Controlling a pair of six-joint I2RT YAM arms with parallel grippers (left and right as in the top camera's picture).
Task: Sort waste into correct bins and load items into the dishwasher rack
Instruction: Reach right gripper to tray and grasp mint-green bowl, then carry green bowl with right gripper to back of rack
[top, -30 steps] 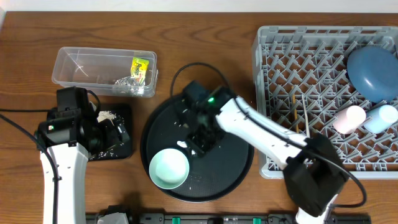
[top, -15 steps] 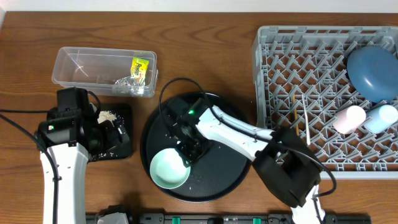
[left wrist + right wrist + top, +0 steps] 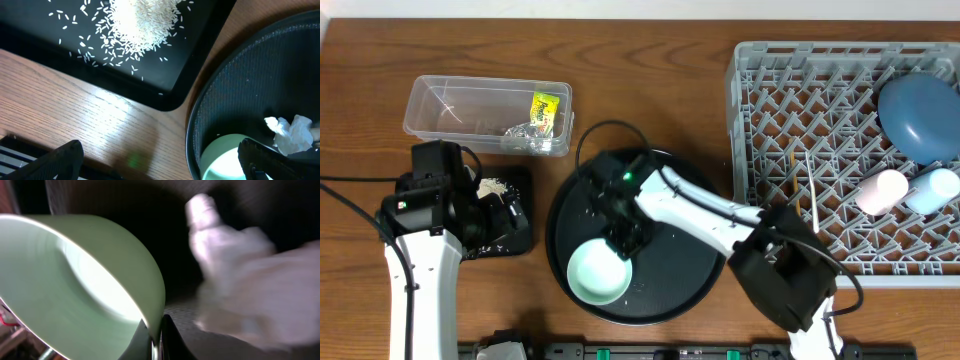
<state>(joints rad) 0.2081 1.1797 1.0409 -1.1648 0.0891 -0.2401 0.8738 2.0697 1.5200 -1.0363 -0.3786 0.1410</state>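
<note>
The mint-green bowl (image 3: 595, 274) sits on the round black tray (image 3: 680, 285). My right gripper (image 3: 623, 246) is shut on its rim (image 3: 155, 330). A crumpled white tissue (image 3: 235, 280) lies beside the bowl and also shows in the left wrist view (image 3: 292, 133). My left gripper (image 3: 160, 165) is open and empty, over the table by the shallow black tray (image 3: 520, 238) holding rice (image 3: 142, 20). The clear tub (image 3: 440, 105) holds the yellow-green packet (image 3: 547, 108) and clear wrapper (image 3: 525, 135). I cannot make out the spoon.
The grey rack (image 3: 770, 150) at right holds the dark-blue bowl (image 3: 918, 115), pink cup (image 3: 882, 190), light-blue cup (image 3: 932, 188) and chopsticks (image 3: 810, 195). The right arm's cable loops over the round tray's far rim.
My right gripper moved from the middle of the round tray down-left to the mint-green bowl and closed on its rim. The left arm has not moved.
</note>
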